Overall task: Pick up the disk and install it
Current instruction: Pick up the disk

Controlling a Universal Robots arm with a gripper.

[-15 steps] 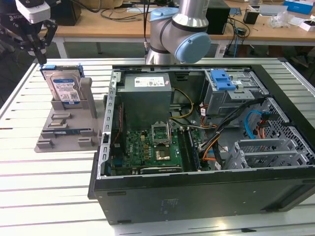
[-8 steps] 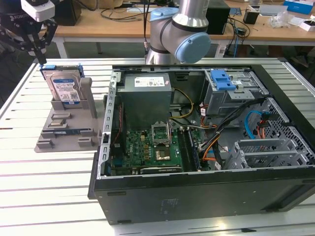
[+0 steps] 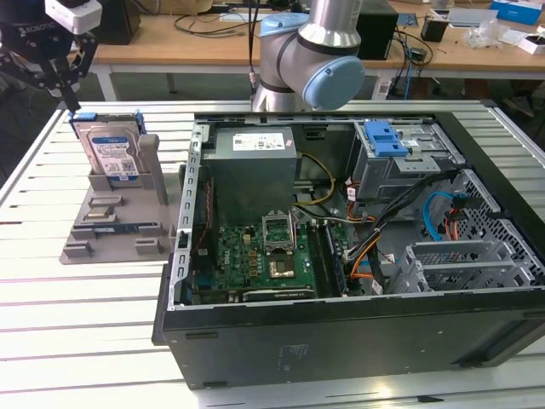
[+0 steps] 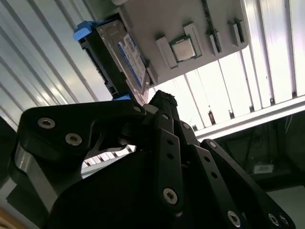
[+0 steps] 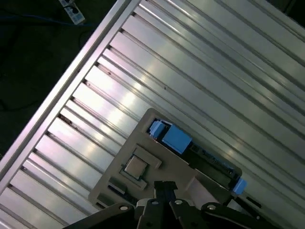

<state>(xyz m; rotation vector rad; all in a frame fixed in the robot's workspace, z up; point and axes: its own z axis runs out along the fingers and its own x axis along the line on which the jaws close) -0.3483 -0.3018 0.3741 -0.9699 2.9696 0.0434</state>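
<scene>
Black gripper hangs closed, holding nothing, just above the flat silver metal disk with a blue plastic frame. The disk stands upright in a grey plastic holder. A good grab, I think, needs wide jaws coming straight down.

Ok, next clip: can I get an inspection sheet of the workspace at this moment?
Surface: slatted metal table bearing a grey holder and an open computer case.
Job's things: disk upright in the holder, not yet installed.
Clutter: square chip on the holder.
Grippers: gripper close above the disk's top edge; contact cannot be told.
Cables: orange, yellow and blue wiring inside the case.
Surroundings: desk behind, with boxes and cords.
</scene>
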